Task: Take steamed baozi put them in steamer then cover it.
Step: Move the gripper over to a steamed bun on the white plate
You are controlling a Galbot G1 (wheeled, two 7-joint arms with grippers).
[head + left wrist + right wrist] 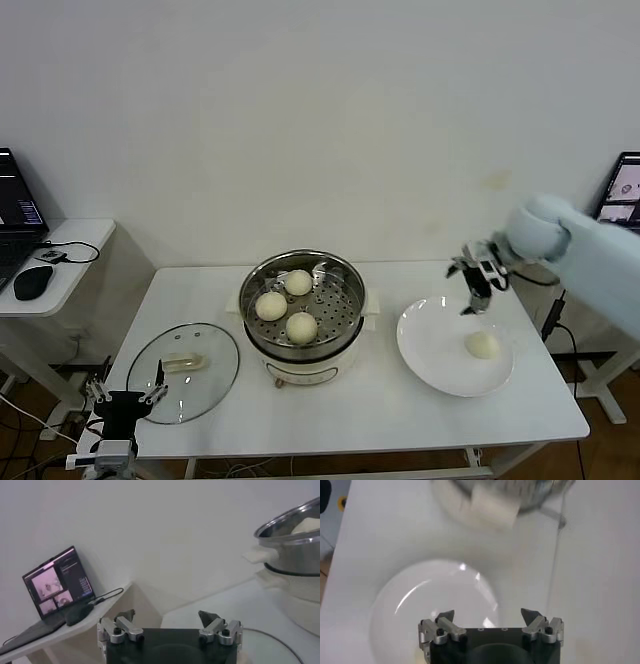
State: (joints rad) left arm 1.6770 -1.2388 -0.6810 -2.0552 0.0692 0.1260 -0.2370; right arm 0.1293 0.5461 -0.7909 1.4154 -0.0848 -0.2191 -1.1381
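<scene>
Three steamed baozi (286, 303) are sitting in the steamer (303, 310) mid-worktop, one more on the white plate (455, 347). The cover (184, 372) lies flat left of the steamer. Right tool (477, 285) hangs wide open over the plate's far edge; left tool (126, 396) hovers by the cover, wide open too.

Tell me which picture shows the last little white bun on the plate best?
The head view: the small round cream-white bun lies in full sight on the flat white round plate. The right wrist view shows the plate but no bun. The left wrist view shows neither.
</scene>
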